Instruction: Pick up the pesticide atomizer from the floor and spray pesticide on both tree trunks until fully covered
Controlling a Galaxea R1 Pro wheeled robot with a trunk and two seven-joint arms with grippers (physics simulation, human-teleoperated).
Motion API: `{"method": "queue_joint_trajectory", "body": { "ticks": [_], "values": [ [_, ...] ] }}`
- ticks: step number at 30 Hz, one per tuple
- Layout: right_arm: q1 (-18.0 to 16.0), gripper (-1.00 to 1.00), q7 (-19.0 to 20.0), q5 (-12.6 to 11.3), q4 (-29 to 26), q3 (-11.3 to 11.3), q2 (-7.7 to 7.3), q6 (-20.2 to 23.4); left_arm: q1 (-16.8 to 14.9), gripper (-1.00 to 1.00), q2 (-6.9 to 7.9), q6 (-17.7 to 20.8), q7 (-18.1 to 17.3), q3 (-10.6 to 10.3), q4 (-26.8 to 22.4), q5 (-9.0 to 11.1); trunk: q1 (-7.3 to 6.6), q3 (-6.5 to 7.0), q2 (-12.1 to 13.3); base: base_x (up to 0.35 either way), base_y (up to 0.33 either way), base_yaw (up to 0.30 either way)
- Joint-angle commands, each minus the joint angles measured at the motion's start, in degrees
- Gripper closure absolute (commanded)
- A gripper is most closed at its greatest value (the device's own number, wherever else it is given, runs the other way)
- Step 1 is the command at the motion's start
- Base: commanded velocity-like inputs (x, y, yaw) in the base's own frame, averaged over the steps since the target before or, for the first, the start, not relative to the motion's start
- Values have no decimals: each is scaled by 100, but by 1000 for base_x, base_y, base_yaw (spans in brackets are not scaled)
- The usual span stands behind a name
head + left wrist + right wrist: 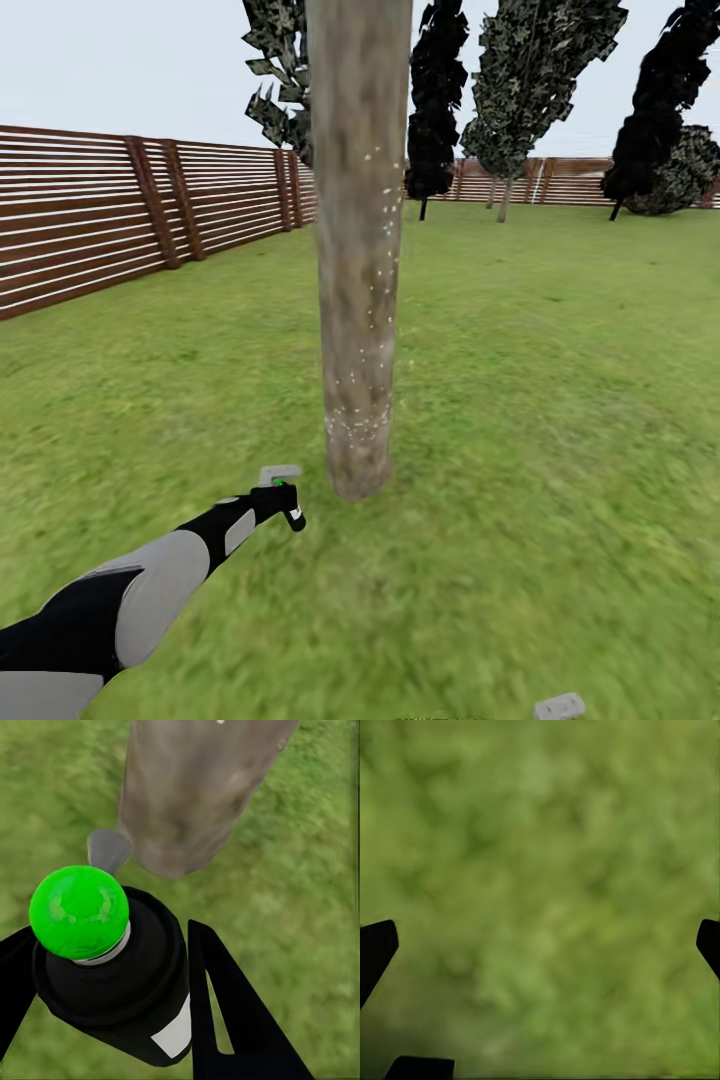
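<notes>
A thick grey-brown mottled tree trunk (358, 250) rises from the grass straight ahead, dotted with tiny white pesticide specks (352, 420) from its base to about mid-height. My left gripper (283, 500) is low, just left of the trunk's foot, shut on the black pesticide atomizer (292, 512). In the left wrist view the atomizer (135, 975) has a white label and a bright green round top, with a black finger (232, 1012) pressed on each side; the trunk (195, 787) is close beyond it. My right gripper (540, 945) hangs open over bare grass.
A grey plate shows on the left gripper, another on the right gripper at the bottom right. A brown slatted fence (90, 230) runs along the left and back. Dark conifers (435, 100) and a farther pale-trunked tree (505, 200) stand at the rear. Lawn spreads to the right.
</notes>
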Motion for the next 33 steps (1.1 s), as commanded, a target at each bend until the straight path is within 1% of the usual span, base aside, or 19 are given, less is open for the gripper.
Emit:
{"method": "queue_joint_trajectory", "body": {
  "ticks": [1,24,33],
  "values": [
    [-9,-100,11,37,24,-48,-3,-32,0,100,1,-2,-20,49,-1,-34,-1,-4,-2,0,350,-298],
    [-9,-100,16,-10,125,-61,-3,-26,0,100,-16,-30,-28,49,23,-18,-1,-4,-2,-2,350,-299],
    [-9,-100,16,-10,128,-64,6,-26,0,100,-16,-19,-28,49,24,-16,-1,-4,-2,-144,349,-300]
  ]
}}
